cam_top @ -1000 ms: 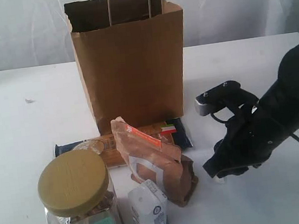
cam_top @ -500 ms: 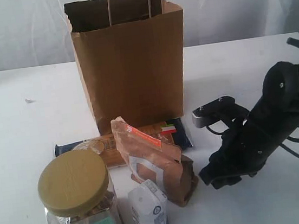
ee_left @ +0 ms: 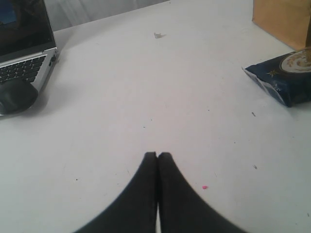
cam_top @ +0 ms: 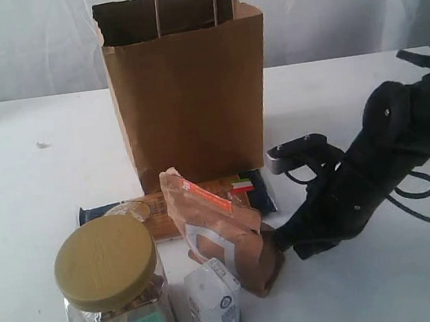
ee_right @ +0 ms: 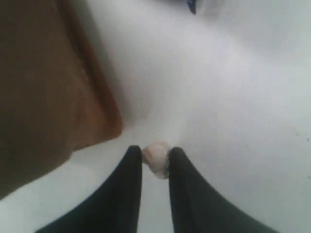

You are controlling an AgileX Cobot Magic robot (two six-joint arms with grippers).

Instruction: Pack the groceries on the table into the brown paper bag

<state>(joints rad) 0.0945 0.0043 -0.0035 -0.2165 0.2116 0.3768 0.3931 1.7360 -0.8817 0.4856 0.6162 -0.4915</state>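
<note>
Left jaws: closed tip to tip, empty, above the flat white worktop [ee_left: 146, 87]. Right jaws: nearly closed, pinching a small whitish lump [ee_right: 156, 158] beside the brown orange-labelled pouch [cam_top: 233, 245].

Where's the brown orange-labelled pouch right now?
Exterior view, front centre of the table: the pouch stands just right of the jar, behind the small carton and in front of the spaghetti packet.
</note>
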